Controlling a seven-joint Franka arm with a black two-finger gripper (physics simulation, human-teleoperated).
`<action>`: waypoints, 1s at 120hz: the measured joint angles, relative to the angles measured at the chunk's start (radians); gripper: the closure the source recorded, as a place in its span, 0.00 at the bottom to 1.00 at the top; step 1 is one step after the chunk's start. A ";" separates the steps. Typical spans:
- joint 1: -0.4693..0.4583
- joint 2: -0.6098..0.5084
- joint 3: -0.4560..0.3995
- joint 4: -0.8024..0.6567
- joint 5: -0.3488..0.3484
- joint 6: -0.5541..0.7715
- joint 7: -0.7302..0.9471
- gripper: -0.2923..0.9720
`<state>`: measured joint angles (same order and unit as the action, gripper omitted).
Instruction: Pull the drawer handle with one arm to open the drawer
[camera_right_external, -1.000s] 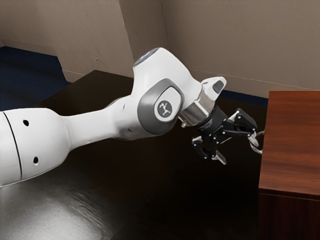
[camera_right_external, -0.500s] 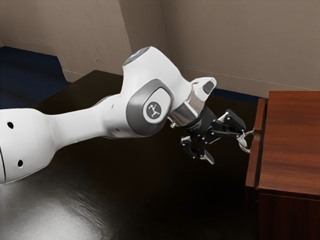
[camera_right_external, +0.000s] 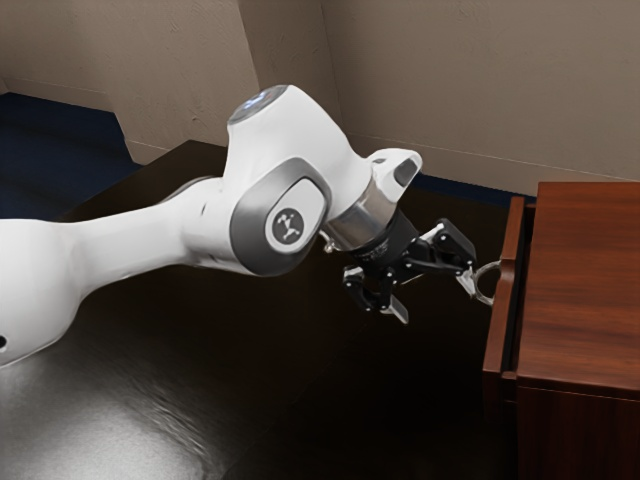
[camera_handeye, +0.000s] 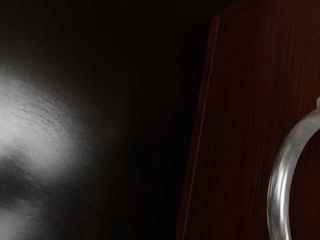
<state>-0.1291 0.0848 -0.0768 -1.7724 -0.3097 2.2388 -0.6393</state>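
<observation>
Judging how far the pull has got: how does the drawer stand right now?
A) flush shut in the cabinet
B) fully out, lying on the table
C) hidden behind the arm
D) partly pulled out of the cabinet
D: the drawer front stands clear of the cabinet with a dark gap behind it, and the open tool has one finger at the ring handle.

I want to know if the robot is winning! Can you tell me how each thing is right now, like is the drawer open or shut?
Drawer: partly open, pulled a little way out of the cabinet.
Handle: a ring standing out from the drawer front, with one gripper finger seemingly hooked in it.
Gripper: open, fingers spread, not pinching the handle.
</observation>
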 joint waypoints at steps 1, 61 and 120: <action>0.000 0.000 0.000 0.001 0.000 0.001 0.000 0.23; -0.003 0.068 -0.003 0.025 -0.002 0.047 -0.020 0.23; 0.012 -0.012 0.032 -0.048 0.001 0.009 -0.028 0.23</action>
<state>-0.1168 0.0727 -0.0451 -1.8201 -0.3085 2.2473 -0.6670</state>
